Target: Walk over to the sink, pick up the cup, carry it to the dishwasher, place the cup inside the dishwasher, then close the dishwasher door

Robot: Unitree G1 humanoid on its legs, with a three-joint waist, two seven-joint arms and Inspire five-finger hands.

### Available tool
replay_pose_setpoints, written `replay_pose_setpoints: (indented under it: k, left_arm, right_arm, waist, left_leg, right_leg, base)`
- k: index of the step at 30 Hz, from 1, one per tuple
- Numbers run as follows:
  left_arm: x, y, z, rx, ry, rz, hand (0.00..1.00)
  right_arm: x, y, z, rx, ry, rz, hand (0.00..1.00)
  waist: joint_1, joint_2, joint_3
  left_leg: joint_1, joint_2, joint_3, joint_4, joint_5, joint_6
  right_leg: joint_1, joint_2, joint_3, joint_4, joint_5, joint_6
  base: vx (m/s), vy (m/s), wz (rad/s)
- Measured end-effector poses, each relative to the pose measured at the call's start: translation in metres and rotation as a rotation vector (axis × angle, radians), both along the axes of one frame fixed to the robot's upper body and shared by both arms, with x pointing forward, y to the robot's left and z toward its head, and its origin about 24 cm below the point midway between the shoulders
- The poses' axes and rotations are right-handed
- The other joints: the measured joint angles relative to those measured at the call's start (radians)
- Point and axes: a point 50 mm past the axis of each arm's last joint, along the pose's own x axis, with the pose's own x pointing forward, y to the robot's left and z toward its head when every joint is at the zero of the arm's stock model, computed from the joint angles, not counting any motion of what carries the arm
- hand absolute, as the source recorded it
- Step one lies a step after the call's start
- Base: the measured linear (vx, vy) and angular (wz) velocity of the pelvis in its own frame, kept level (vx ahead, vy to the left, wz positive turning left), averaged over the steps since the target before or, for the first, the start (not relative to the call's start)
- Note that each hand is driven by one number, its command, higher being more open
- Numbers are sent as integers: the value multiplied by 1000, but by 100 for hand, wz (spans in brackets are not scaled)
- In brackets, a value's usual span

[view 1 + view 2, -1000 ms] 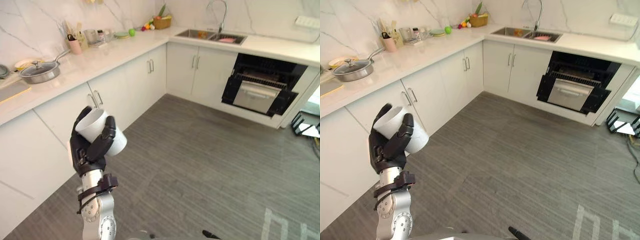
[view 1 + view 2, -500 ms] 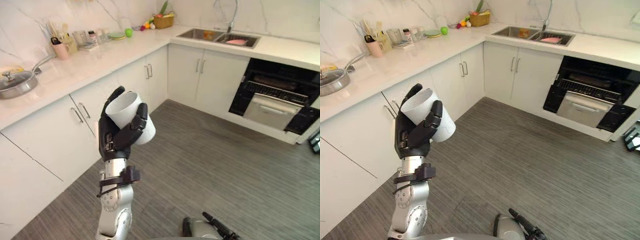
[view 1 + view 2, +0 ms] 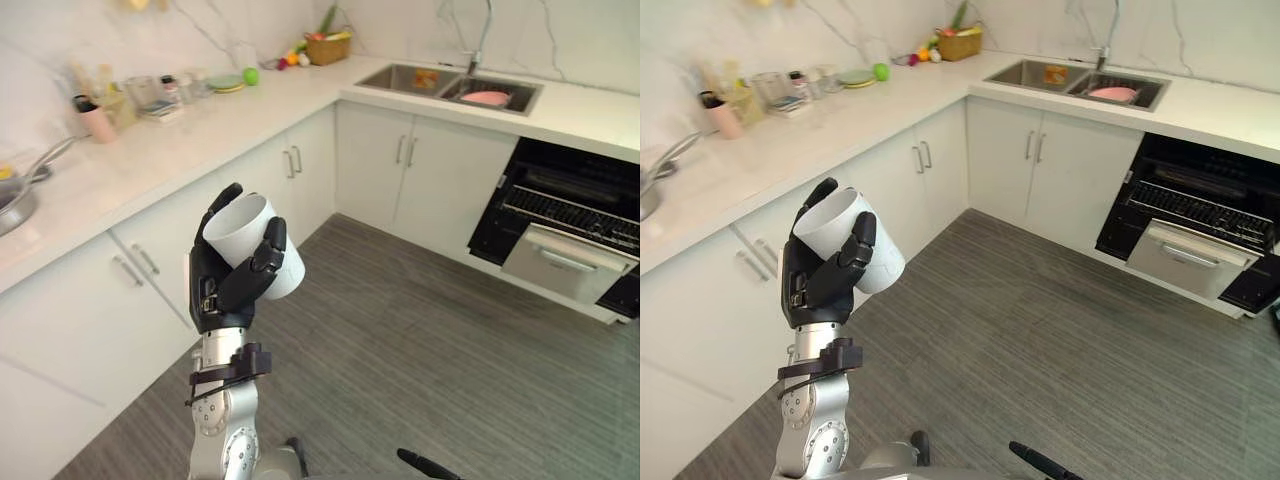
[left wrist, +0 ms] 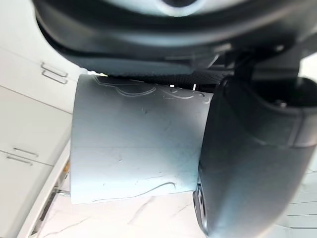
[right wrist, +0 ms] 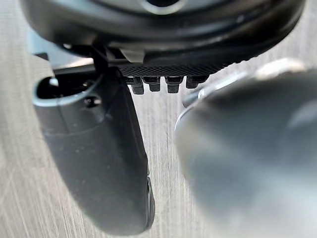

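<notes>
Holding what, and where?

Left hand (image 3: 225, 290), raised near-left, is clamped round the white cup (image 3: 245, 228), which tilts mouth up and leftward. The right hand (image 5: 99, 148) hangs over the floor (image 5: 15, 188); it is open and empty.

How to carry well?

Keep the clamp firm and the cup off the cabinet fronts (image 3: 290, 170) just left. Head for the open dishwasher (image 3: 560, 200), far right under the counter beside the sink (image 3: 440, 85).

Anything in the way?

The floor between looks free. The dishwasher's silver front panel (image 3: 570, 265) juts out, I judge, so approach squarely.
</notes>
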Motion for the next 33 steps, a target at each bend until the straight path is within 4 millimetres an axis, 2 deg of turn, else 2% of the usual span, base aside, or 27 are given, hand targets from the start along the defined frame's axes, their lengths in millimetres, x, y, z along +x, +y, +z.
replay_pose_setpoints:
  k: [1,4,6,7,8,9,10,11,12,13,14,15,16,17,18,19,20,21,22,24,26,27,28,29,30,31,33]
  left_arm:
    - [2,-4,-9,9,36,-21,0]
    - [3,-8,-21,14,92,-48,0]
    - [3,-13,-21,21,86,-105,0]
    - [4,-15,-20,27,76,-132,0]
    - [5,-15,-17,51,60,-160,0]
    - [5,-14,-15,79,48,-180,0]
    - [5,-14,-15,91,48,-191,0]
    - [4,-14,-15,100,47,-193,0]
    - [5,-16,-13,118,38,-194,0]
    - [7,-18,-10,128,27,-198,0]
    - [11,-20,-7,148,13,-206,0]
    - [14,-22,-4,148,10,-208,0]
    - [15,-23,-3,146,10,-208,0]
    - [18,-24,-2,139,19,-206,0]
    - [19,-24,-2,138,25,-205,0]
    - [19,-24,-3,139,32,-206,0]
    - [19,-28,-6,118,49,-209,0]
    - [19,-31,-7,106,61,-213,0]
    - [18,-40,-6,84,61,-236,0]
    - [16,-47,-6,64,60,-256,0]
    - [14,-46,-7,54,65,-247,0]
    - [12,-45,-6,45,56,-240,0]
    - [12,-46,-5,36,48,-236,0]
    - [10,-47,0,15,22,-232,0]
    - [8,-46,4,0,-6,-224,0]
    - [8,-46,6,-3,-21,-221,0]
    - [6,-40,13,-23,-70,-205,0]
  right_arm:
    - [-1,5,-1,9,9,-4,100]
    - [-5,10,-4,22,32,-16,100]
    - [-16,11,-5,22,52,-58,100]
    - [-16,11,-6,20,48,-78,100]
    - [-16,13,-6,17,47,-116,100]
    - [-15,14,-6,9,34,-153,100]
    - [-17,15,-6,7,29,-180,100]
    - [-12,12,-5,-16,-13,-188,100]
    - [-2,9,-3,-37,-59,-162,100]
    - [3,9,-2,-42,-78,-155,100]
    - [9,11,-1,-45,-105,-156,100]
    - [13,13,-1,-49,-122,-159,100]
    - [14,14,-1,-51,-126,-161,100]
    - [15,15,-1,-54,-128,-164,100]
    - [14,16,-1,-56,-125,-164,100]
    - [10,19,-1,-56,-114,-159,100]
    - [12,10,1,-75,-119,-164,100]
    - [15,5,2,-91,-127,-144,100]
    - [20,2,4,-113,-133,-119,100]
    - [23,5,6,-111,-137,-104,100]
    - [27,8,8,-112,-147,-88,100]
    - [31,11,10,-115,-162,-94,100]
    - [31,11,12,-124,-169,-88,100]
    - [31,12,14,-147,-181,-75,100]
    - [32,13,15,-168,-181,-71,100]
    - [32,12,15,-177,-178,-72,100]
    - [34,10,16,-214,-178,-75,100]
  waist:
    - [-5,-31,3]
    - [-9,-51,1]
    - [-12,-45,-22]
    - [-12,-53,-27]
    - [-5,-69,-19]
    - [-9,-88,-6]
    - [-16,-88,-9]
    - [-35,-89,-10]
    - [-51,-78,-20]
    - [-59,-66,-25]
    - [-76,-63,-25]
    - [-82,-56,-23]
    - [-81,-55,-20]
    - [-82,-50,-16]
    - [-81,-51,-15]
    - [-79,-72,-4]
    - [-83,-32,6]
    - [-85,-16,16]
    - [-81,0,27]
    - [-76,-10,29]
    - [-73,-8,30]
    - [-69,-2,30]
    - [-64,4,29]
    - [-50,6,32]
    - [-46,5,32]
    - [-43,4,31]
    - [-16,1,31]
  left_leg:
    - [9,-18,19,31,-36,18]
    - [27,-27,36,117,-119,32]
    - [66,-24,44,131,-202,39]
    - [80,-30,49,129,-214,42]
    - [137,-48,64,107,-242,49]
    - [216,-73,82,59,-248,56]
    - [254,-80,85,31,-248,60]
    - [312,-75,104,-15,-249,64]
    - [334,-60,124,-38,-252,63]
    - [338,-49,130,-41,-248,49]
    - [339,-19,143,-46,-253,36]
    - [355,12,153,-55,-259,18]
    - [364,27,160,-54,-265,6]
    - [384,58,180,-44,-288,-27]
    - [399,67,187,-36,-300,-44]
    - [460,60,196,-9,-355,-82]
    - [478,90,199,7,-384,-90]
    - [479,111,207,24,-392,-101]
    - [471,131,209,70,-385,-101]
    - [459,147,206,149,-365,-101]
    - [385,198,198,367,-335,-59]
    - [291,245,165,565,-247,0]
    - [242,272,149,659,-182,12]
    - [147,304,114,835,-143,1]
    - [58,299,87,943,-172,-2]
    - [22,285,80,960,-196,-4]
    - [-46,195,95,837,-298,-1]
  right_leg:
    - [14,-27,28,-2,0,4]
    - [48,-45,42,29,-5,12]
    - [-3,-51,26,221,-41,64]
    - [-34,-59,21,309,-54,77]
    - [-119,-93,9,531,-42,98]
    - [-207,-151,-26,753,48,80]
    - [-245,-178,-46,846,94,51]
    - [-324,-208,-80,961,82,9]
    - [-405,-212,-122,967,39,-1]
    - [-434,-207,-146,933,13,3]
    - [-465,-176,-199,778,-13,12]
    - [-466,-130,-237,579,-14,16]
    - [-457,-102,-246,460,-5,16]
    - [-420,-40,-244,215,68,3]
    - [-395,-17,-233,99,120,0]
    - [-341,-7,-187,-13,371,-44]
    - [-337,25,-191,23,344,-61]
    - [-340,41,-185,50,323,-73]
    - [-363,51,-186,124,247,-82]
    - [-389,53,-187,212,151,-85]
    - [-358,78,-189,216,106,-101]
    - [-315,101,-196,174,99,-104]
    - [-293,113,-204,154,96,-106]
    - [-263,133,-204,133,89,-112]
    - [-228,146,-202,102,83,-120]
    - [-211,150,-198,85,82,-122]
    - [-144,150,-148,34,82,-134]
  base:
    - [450,228,-31]
    - [277,137,-21]
    - [230,122,-11]
    - [252,138,-17]
    - [208,108,-38]
    - [249,96,-39]
    - [185,47,-38]
    - [227,48,-34]
    - [202,40,-36]
    - [243,17,-26]
    - [323,-24,-20]
    - [369,-47,-26]
    - [444,-89,-41]
    - [386,-93,-41]
    - [598,-173,-54]
    - [503,-179,-43]
    - [530,-178,-39]
    - [335,-148,-21]
    - [296,-144,-13]
    - [270,-212,-16]
    - [254,-190,-28]
    - [213,-117,-20]
    - [330,-122,-23]
    - [274,-72,-13]
    - [322,-77,-10]
    - [259,-57,-6]
    - [313,-35,-37]
